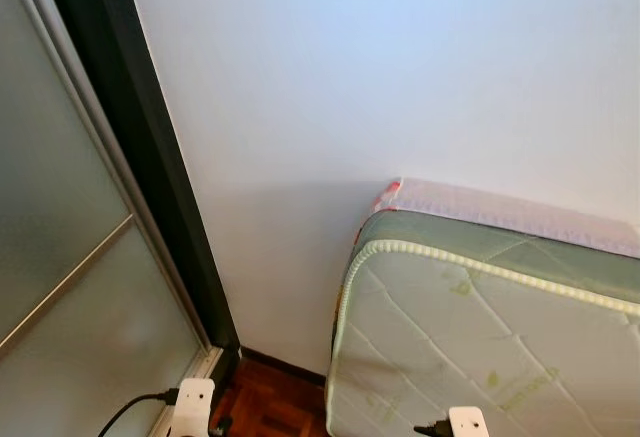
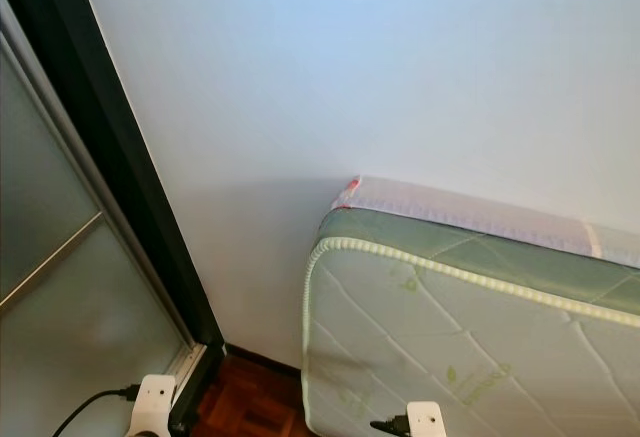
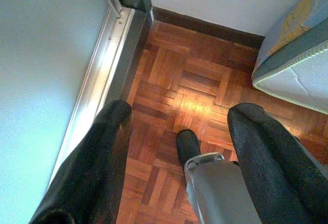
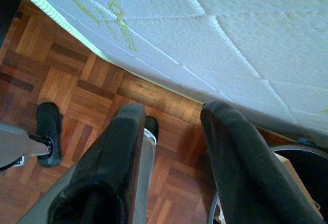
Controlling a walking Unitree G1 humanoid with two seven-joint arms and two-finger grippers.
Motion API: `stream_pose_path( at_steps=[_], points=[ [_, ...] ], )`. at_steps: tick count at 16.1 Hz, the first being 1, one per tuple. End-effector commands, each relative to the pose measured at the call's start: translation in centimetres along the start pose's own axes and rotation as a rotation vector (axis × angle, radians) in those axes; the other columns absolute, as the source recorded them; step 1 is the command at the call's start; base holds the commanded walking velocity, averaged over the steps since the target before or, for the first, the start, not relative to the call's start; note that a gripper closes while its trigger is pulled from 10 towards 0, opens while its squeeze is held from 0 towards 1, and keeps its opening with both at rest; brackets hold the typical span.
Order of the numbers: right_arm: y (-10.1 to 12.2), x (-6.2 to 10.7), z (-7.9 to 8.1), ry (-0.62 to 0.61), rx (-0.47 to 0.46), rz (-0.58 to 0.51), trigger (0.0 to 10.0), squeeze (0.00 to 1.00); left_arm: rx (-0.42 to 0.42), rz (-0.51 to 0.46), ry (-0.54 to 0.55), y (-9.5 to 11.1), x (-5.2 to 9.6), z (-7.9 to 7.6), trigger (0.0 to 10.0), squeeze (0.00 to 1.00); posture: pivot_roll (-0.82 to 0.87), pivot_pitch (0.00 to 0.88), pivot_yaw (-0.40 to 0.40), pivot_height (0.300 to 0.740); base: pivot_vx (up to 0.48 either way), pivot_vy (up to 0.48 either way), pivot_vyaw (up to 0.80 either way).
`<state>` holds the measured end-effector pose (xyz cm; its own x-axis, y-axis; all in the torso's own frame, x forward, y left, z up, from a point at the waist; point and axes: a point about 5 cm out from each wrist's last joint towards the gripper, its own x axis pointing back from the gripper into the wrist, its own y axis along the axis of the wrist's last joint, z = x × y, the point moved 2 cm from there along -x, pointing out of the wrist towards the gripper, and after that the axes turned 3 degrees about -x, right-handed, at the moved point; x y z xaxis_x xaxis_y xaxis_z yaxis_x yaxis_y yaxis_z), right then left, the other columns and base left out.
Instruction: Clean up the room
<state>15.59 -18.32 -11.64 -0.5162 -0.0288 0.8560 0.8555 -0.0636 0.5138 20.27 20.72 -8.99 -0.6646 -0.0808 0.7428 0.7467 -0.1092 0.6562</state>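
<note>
Far left: frosted sliding door (image 1: 60,257) in a dark frame (image 1: 150,157), probably a wardrobe, running down to a metal floor track (image 3: 97,80). Next along, plain white wall (image 1: 350,77) with a dark skirting board (image 3: 205,26) at the bottom. Then a strip of parquet floor (image 3: 174,80), looking bare and tidy where visible. Further right, a quilted mattress (image 1: 480,337) with green piping standing on edge and leaning back on the wall, likely parked there to free up floor space. Behind its top edge, a second thinner pad (image 1: 500,207) covered in patterned fabric.

Left gripper (image 3: 177,119) hanging low over the parquet near the door track, fingers spread wide, holding nothing. Right gripper (image 4: 171,116) down beside the foot of the mattress, also open with a moderate gap, nothing in it. Both just dangling at the sides, consistent with walking or looking round rather than working. Also a black round rim (image 4: 287,183) with something cardboard-coloured inside, close by the right gripper; can't tell what it is.

No obvious clutter in this corner, so hard to say what's due for tidying. Fits either a finished patch or one just being scanned.
</note>
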Motion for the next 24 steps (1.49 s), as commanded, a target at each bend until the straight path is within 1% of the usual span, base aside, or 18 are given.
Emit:
stream_pose_path(
  at_steps=[1, 6, 19, 22, 24],
  points=[
    [-0.03, 0.01, -0.06, 0.0, 0.008, 0.005, 10.0, 0.0, -0.01, 0.026, -0.002, -0.57, 0.1, 0.06, 10.0, 0.0, 0.01, 0.018, -0.035, 0.74, 0.0, 0.0, 0.0],
    [-0.09, -0.02, 0.18, 0.003, 0.014, 0.008, 10.0, 0.0, -0.01, 0.026, -0.001, -0.61, 0.11, 0.07, 10.0, 0.0, 0.01, 0.019, -0.035, 0.74, 0.0, 0.0, 0.0],
    [-0.12, -0.02, 0.19, -0.001, 0.019, 0.008, 10.0, 0.0, -0.012, 0.025, -0.003, -0.55, 0.09, 0.01, 10.0, 0.0, 0.01, 0.018, -0.035, 0.74, 0.0, 0.0, 0.0],
    [-0.22, -0.02, 0.19, -0.004, 0.046, 0.016, 10.0, 0.0, -0.012, 0.025, -0.003, -0.53, 0.09, -0.02, 10.0, 0.0, 0.01, 0.018, -0.035, 0.74, 0.0, 0.0, 0.0],
    [-0.22, -0.02, 0.19, -0.004, 0.046, 0.016, 10.0, 0.0, -0.012, 0.025, -0.003, -0.53, 0.09, -0.02, 10.0, 0.0, 0.01, 0.018, -0.035, 0.74, 0.0, 0.0, 0.0]
  ],
)
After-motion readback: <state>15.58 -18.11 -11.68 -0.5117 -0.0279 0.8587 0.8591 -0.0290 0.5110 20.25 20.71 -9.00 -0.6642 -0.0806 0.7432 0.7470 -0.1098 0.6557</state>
